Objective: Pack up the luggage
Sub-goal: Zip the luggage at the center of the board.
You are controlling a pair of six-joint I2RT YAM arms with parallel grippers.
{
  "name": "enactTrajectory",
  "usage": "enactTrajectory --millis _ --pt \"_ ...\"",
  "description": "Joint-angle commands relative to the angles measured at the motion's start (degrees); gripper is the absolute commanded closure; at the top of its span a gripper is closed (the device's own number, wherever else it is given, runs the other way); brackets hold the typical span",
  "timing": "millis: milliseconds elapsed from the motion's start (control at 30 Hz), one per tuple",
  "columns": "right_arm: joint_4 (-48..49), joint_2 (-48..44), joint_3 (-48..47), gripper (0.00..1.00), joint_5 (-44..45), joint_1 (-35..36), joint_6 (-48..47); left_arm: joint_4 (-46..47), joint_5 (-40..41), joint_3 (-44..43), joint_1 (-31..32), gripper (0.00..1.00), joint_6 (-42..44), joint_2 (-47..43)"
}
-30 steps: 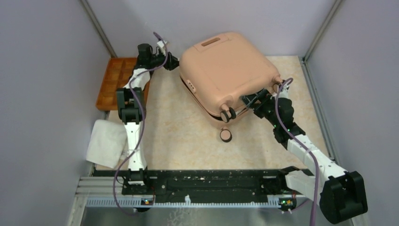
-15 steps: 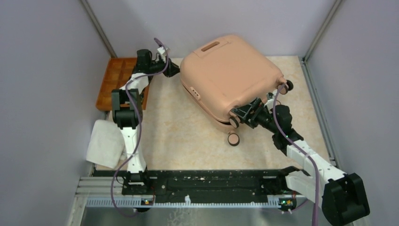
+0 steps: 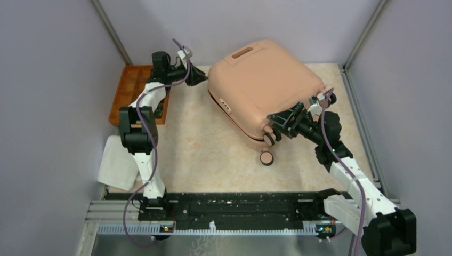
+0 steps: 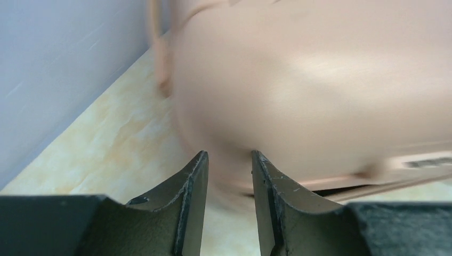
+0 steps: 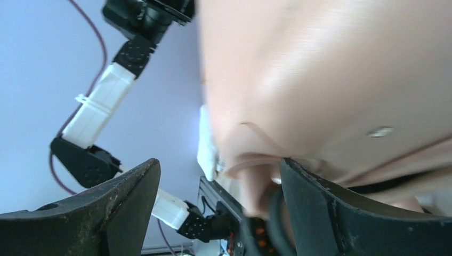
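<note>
Seen from above, a pale marbled table [image 3: 202,149] fills the middle of the frame between grey walls. A peach-pink suitcase [image 3: 264,88] lies on it in the upper centre, turned diagonally, with its handle recess toward the top edge. A dark line along its lower left seam suggests the shell is slightly ajar, though the view is too blurred to be sure. An orange tray [image 3: 128,90] with compartments sits at the upper left, and a white cloth [image 3: 118,162] lies at the left edge below it.

The right gripper [image 5: 218,165] is at the suitcase's lower right corner, its fingers spread wide on either side of the shell's edge; contact cannot be made out. The left gripper [image 4: 228,157] points at the suitcase's upper left corner, just beside it, its fingers drawn near each other with a narrow gap and nothing between them. A small wheel [image 3: 266,158] shows just below the suitcase.
</note>
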State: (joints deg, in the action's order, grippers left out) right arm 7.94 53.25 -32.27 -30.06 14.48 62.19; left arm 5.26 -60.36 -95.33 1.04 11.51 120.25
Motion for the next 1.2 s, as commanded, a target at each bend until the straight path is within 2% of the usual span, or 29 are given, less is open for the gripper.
enactTrajectory --millis 0,167,233,300,400,500,633,700,800,900,1000,1100,1167 --pt "5.9 -6.7 -2.1 0.18 2.3 -0.5 1.3 -0.9 -19.3 -0.7 8.8 0.57 -3.1 -7.2" --pt "2.6 -10.8 -0.3 0.19 4.5 -0.9 0.8 -11.5 -18.9 -1.3 9.9 0.57 5.1 -7.7" --pt "-1.1 -11.4 -1.1 0.19 4.5 -0.9 -1.4 -13.1 -18.7 -0.8 9.7 0.57 5.7 -7.8" --pt "-9.2 -12.1 -2.4 0.19 5.1 -0.9 -5.4 -13.2 -18.6 -0.4 8.7 0.57 5.5 -7.8" --pt "-20.5 -13.9 -4.6 0.11 10.4 -1.0 -11.9 -10.0 -17.8 -0.6 6.1 0.57 2.8 -8.1" --pt "-26.8 -17.0 -5.2 0.07 16.5 -1.3 -14.2 -4.2 -17.8 -1.8 3.0 0.57 -2.4 -8.1" --pt "-30.4 -20.7 -5.8 0.03 24.8 -2.5 -17.1 -4.4 -16.1 -4.0 0.6 0.55 -1.6 -8.3" --pt "-29.9 -21.4 -6.6 0.08 28.4 -2.5 -23.4 -5.0 -15.7 -4.6 -0.5 0.55 -1.2 -8.3" --pt "-30.4 -17.5 -7.5 0.15 32.1 -2.5 -37.6 -12.4 -13.6 -4.7 -0.6 0.55 3.3 -8.4" --pt "-28.5 -12.5 -6.6 0.18 31.1 -2.5 -42.3 -19.7 -9.0 -4.1 -0.7 0.54 9.7 -8.6" --pt "-24.1 -9.8 -4.9 0.20 32.2 -2.6 -44.5 -20.5 -4.4 -3.2 -1.4 0.54 8.8 -8.6" --pt "-20.6 -6.9 -3.1 0.32 35.6 -2.6 -50.4 -20.7 -2.1 -3.3 -2.5 0.54 7.1 -7.7" --pt "-20.0 -3.2 -2.8 0.35 36.0 -2.7 -54.9 -20.6 -2.4 -3.7 -2.6 0.54 5.7 -7.1"
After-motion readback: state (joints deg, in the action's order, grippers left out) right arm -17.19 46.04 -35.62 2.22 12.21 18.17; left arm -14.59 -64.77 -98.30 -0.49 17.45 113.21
